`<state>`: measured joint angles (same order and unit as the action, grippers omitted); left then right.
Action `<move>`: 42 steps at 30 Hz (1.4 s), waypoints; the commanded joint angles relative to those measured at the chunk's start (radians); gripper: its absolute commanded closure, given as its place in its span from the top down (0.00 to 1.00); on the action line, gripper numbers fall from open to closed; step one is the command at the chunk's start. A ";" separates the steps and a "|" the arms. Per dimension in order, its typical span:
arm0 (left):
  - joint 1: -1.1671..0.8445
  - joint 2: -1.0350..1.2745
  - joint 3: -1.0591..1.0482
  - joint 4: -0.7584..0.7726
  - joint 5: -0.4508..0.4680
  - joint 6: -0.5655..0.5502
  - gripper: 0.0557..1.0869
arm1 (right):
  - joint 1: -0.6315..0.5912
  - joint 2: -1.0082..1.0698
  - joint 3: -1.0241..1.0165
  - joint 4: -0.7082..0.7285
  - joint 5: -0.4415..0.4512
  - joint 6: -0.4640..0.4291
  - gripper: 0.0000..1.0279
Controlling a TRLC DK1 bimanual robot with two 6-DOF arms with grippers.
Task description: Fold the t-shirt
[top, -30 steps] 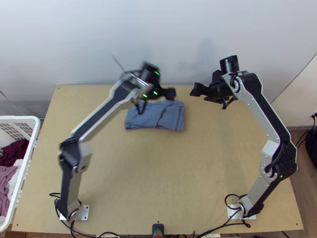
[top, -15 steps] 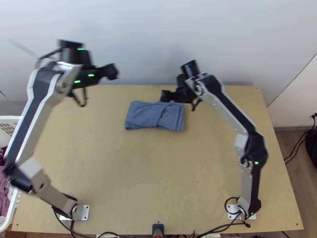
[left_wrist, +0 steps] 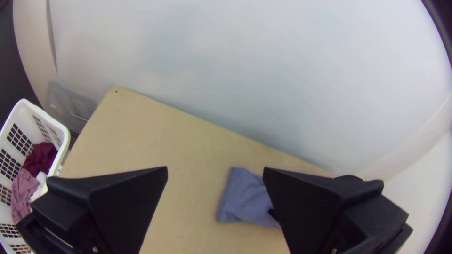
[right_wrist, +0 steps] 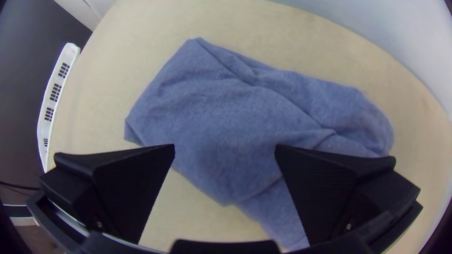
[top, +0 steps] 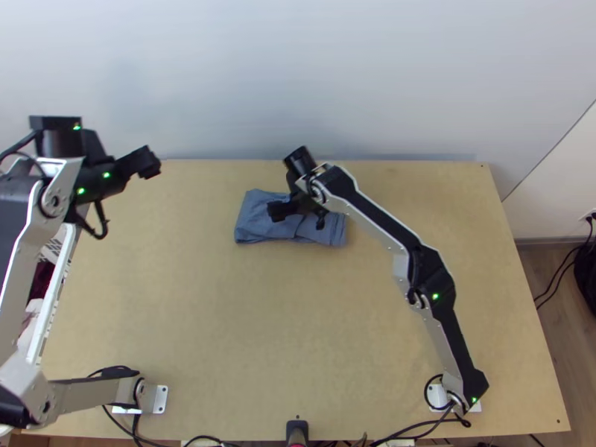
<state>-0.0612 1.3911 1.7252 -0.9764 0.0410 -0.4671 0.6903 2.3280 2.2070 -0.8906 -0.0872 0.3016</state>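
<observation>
In the top view my left gripper (top: 141,162) is near the table's far left corner, well away from the cloth. My right gripper (top: 279,211) hangs over the middle of the blue-grey t-shirt (top: 255,223), which lies folded into a compact bundle near the table's far edge. The left wrist view has my left gripper (left_wrist: 215,171) standing open and empty, with part of the t-shirt (left_wrist: 245,200) farther off. From the right wrist, my right gripper (right_wrist: 225,150) is open with the creased, folded t-shirt (right_wrist: 226,113) beneath it, nothing held.
A white laundry basket (left_wrist: 63,136) with dark red, mauve and white clothes stands beside the table's left edge. The wooden table (top: 298,320) meets a pale wall (top: 298,74) along its far side. Cables lie along the near edge.
My left gripper has swung away from the t-shirt to the far left. My right gripper has moved left from beyond the t-shirt's right side to over its middle. The t-shirt lies as before.
</observation>
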 commanded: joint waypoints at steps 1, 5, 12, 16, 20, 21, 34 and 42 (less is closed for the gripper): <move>0.055 -0.078 -0.098 0.002 -0.001 0.004 0.95 | 0.041 0.082 0.008 0.012 0.067 -0.029 0.96; 0.080 -0.099 -0.133 0.002 -0.001 0.004 0.95 | 0.057 0.110 -0.004 0.012 0.138 -0.044 0.96; 0.097 -0.119 -0.164 0.004 -0.001 0.005 0.95 | 0.028 0.116 -0.029 0.002 0.188 -0.022 0.96; 0.097 -0.119 -0.167 0.007 -0.001 0.004 0.95 | 0.002 0.094 -0.082 0.001 0.193 -0.016 0.96; 0.097 -0.121 -0.165 0.007 -0.001 0.001 0.95 | -0.035 0.065 -0.133 0.001 0.198 -0.009 0.96; 0.097 -0.122 -0.167 0.007 -0.001 0.001 0.95 | -0.049 0.057 -0.145 0.002 0.196 -0.005 0.96; 0.110 -0.141 -0.164 0.007 -0.001 0.002 0.95 | -0.259 -0.114 -0.440 0.087 0.198 0.013 0.96; 0.109 -0.141 -0.162 0.007 -0.001 0.001 0.95 | -0.586 -0.229 -0.644 0.191 0.198 -0.059 0.96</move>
<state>0.0479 1.2518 1.5593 -0.9695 0.0380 -0.4644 0.3367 2.1841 1.7149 -0.7692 0.1089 0.2916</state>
